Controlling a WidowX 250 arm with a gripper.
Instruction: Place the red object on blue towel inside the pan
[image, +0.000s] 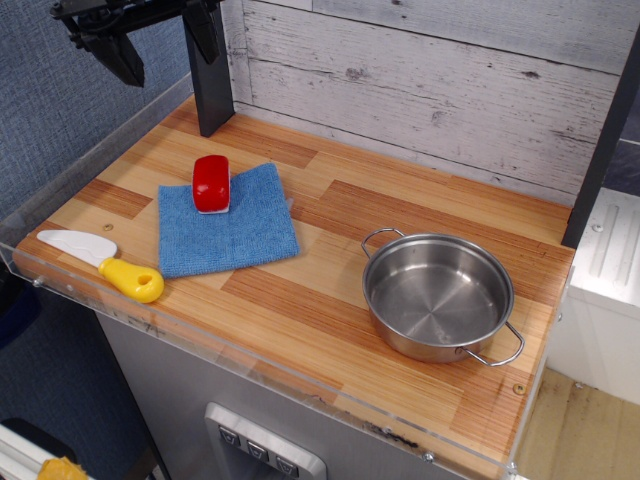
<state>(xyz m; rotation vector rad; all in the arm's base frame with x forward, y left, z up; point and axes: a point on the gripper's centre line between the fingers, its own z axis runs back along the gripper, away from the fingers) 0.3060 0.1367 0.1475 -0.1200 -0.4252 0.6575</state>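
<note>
The red object (211, 183) is a small glossy red block with a white base. It rests on the middle of the far edge of the blue towel (228, 222), which lies flat on the wooden counter. The pan (438, 297) is a round shiny steel pan with two wire loop handles. It stands empty on the right side of the counter, well apart from the towel. My black gripper (165, 55) hangs high at the top left, above and behind the red object. Its jaws stand apart and hold nothing.
A white toy knife with a yellow handle (100, 262) lies near the front left edge. A black post (210, 90) stands at the back left. A clear plastic rim (300, 370) edges the counter. A plank wall backs it.
</note>
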